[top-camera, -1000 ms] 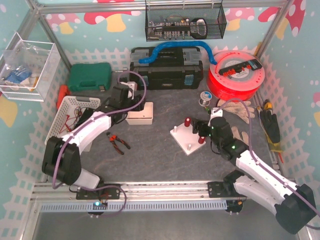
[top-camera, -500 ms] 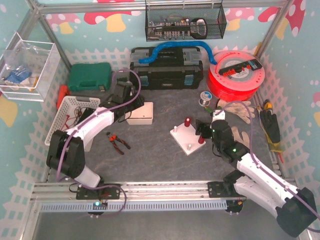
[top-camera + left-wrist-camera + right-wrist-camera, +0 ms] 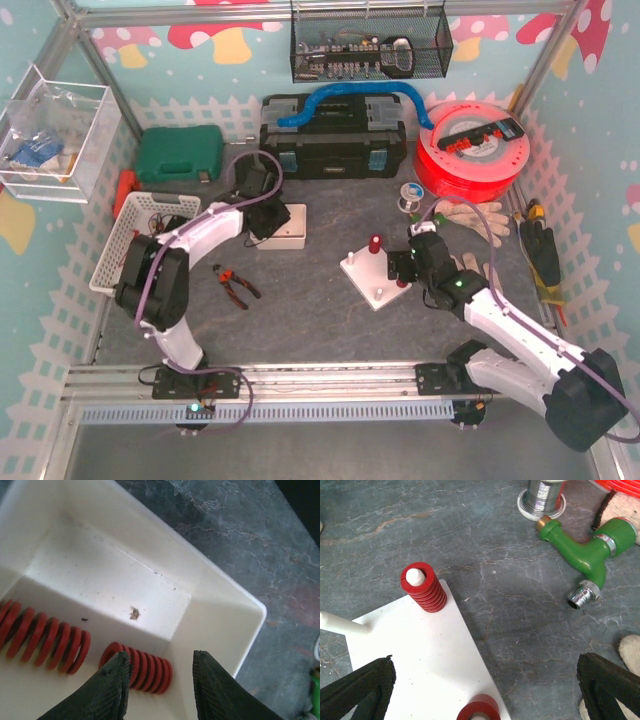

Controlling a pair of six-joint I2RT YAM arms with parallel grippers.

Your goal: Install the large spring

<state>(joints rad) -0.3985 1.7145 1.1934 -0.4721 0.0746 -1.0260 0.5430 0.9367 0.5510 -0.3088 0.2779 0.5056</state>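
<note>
- Only the left wrist shows me a long spring (image 3: 42,635) and a short spring (image 3: 145,669) in the bin (image 3: 220,625); the left end effector (image 3: 159,680) is spread, empty.
- The right end effector (image 3: 482,690) is spread wide over the plate (image 3: 415,650).

You have red-handled pliers (image 3: 237,283) lying on the left, a green tap fitting (image 3: 592,555) near a wire spool (image 3: 542,492), and work gloves (image 3: 470,215) near the red cable reel (image 3: 470,155).

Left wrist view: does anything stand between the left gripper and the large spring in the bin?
Nothing covers the large spring, the longer one in the white bin. The shorter spring lies closer to the open left gripper, off to one side, with a gap between the two springs.
</note>
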